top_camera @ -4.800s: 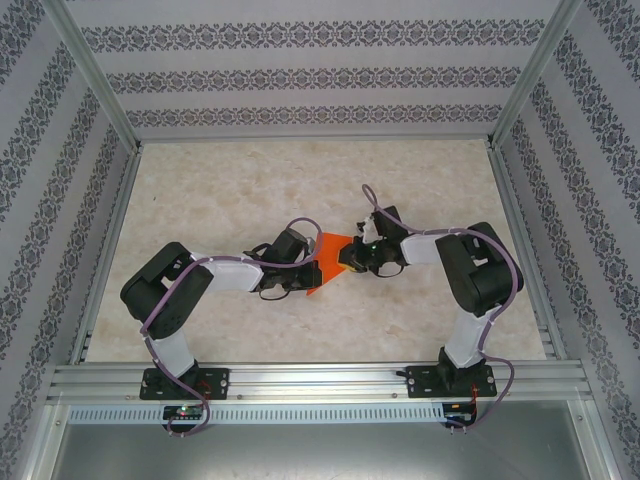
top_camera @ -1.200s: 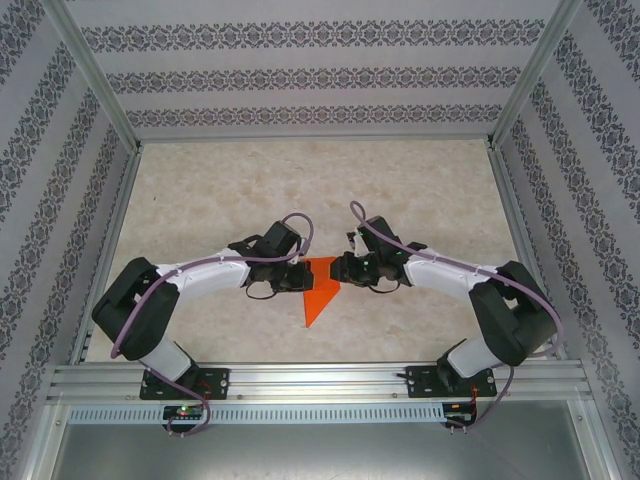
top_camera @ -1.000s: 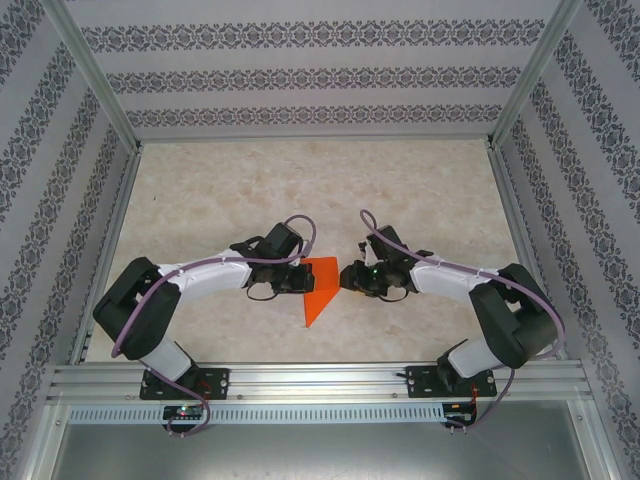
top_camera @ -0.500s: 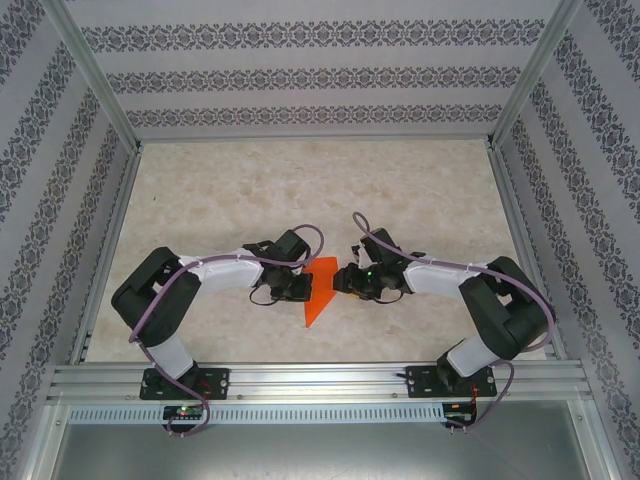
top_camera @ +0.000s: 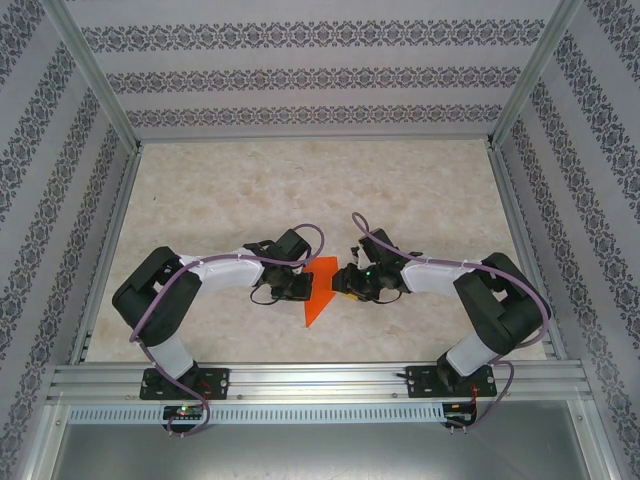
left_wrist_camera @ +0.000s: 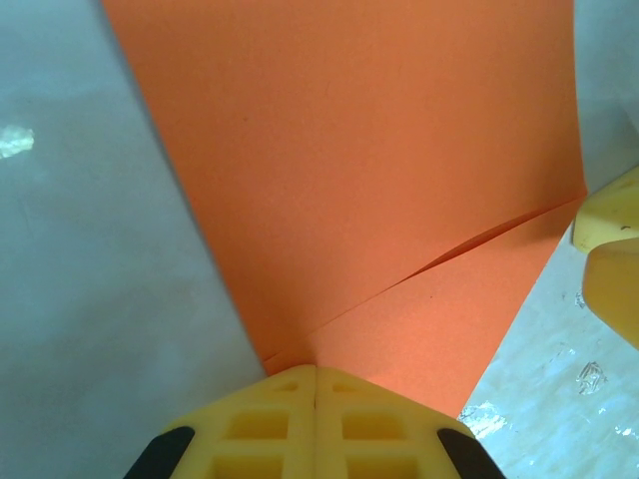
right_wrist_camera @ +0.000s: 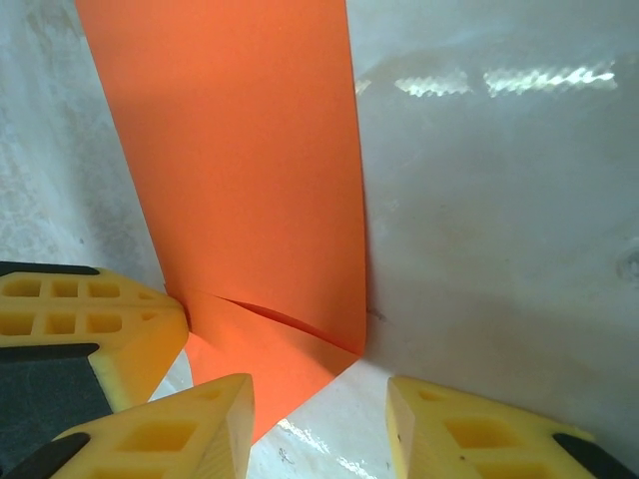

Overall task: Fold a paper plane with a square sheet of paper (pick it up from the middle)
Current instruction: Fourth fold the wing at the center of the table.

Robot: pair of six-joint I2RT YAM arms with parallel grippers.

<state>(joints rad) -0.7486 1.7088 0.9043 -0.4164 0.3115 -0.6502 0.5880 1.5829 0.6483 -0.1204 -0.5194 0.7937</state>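
Observation:
The orange sheet of paper (top_camera: pixel 318 300) lies on the table between my two grippers, folded into a narrow shape with its point toward the near edge. In the left wrist view the paper (left_wrist_camera: pixel 359 170) shows a diagonal fold line, and my left gripper (left_wrist_camera: pixel 316 371) is shut with its tips against the paper's edge. From above, the left gripper (top_camera: pixel 303 288) sits at the paper's left side. My right gripper (top_camera: pixel 343 283) is at its right side. It is open (right_wrist_camera: pixel 319 399), and a folded corner of the paper (right_wrist_camera: pixel 240 170) reaches in between its fingers.
The pale marbled tabletop (top_camera: pixel 300 190) extends far behind the paper. Patterned walls (top_camera: pixel 320 75) close in the back and sides. An aluminium rail (top_camera: pixel 320 380) runs along the near edge, and both arm bases are bolted to it.
The right gripper has edged left, closer to the paper's right side. The left arm's elbow has drawn in, with its shut gripper staying at the paper. The paper looks slightly narrower.

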